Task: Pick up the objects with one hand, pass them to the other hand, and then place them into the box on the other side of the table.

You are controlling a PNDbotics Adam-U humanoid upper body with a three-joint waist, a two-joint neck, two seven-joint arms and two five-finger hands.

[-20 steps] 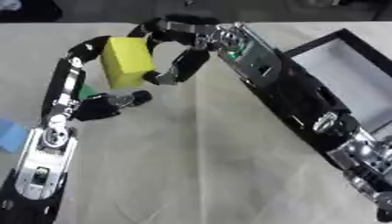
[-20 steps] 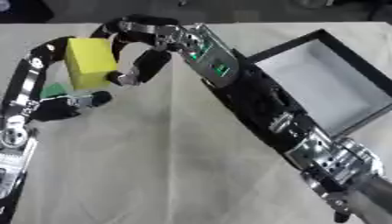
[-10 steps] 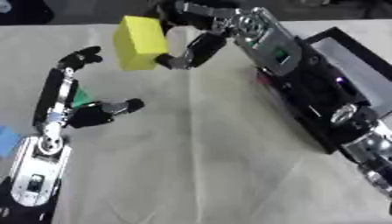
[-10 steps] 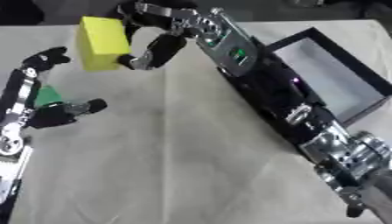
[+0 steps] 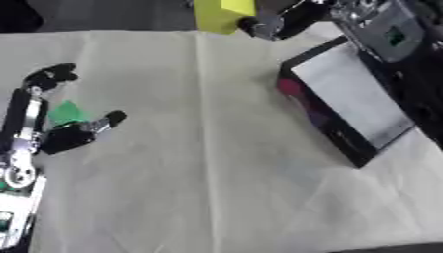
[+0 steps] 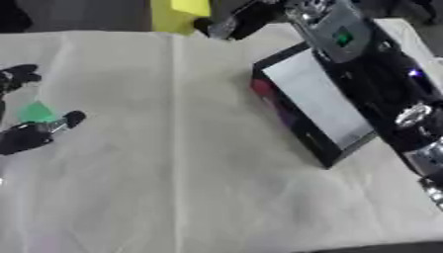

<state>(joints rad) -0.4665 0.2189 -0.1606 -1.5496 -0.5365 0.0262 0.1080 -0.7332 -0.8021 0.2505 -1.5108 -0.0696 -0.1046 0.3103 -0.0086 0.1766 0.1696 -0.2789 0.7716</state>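
The right hand (image 5: 275, 22) is up at the far edge of the worktop (image 5: 199, 173), its dark fingers curled against the side of a yellow block (image 5: 221, 14) and pinching it there, with the block lifted clear of the pale cloth and partly cut off by the top of the view. The right arm (image 6: 363, 64) runs down from that hand along the right side, black with silver joints and a small green light on it, passing above the box (image 5: 350, 104). The box sits on the right part of the worktop, a black-walled tray with a pale grey floor, turned at an angle so one corner points toward the middle of the cloth; something reddish shows on its near left wall, too blurred to make out. Over on the left side the left hand (image 5: 69, 136) rests low by the edge, fingers spread and relaxed, one dark fingertip reaching toward the far side and the thumb sticking out to the right, holding nothing. A small green thing (image 5: 66, 111) lies on the cloth in the gap between those fingers, well apart from the yellow block and from the box.
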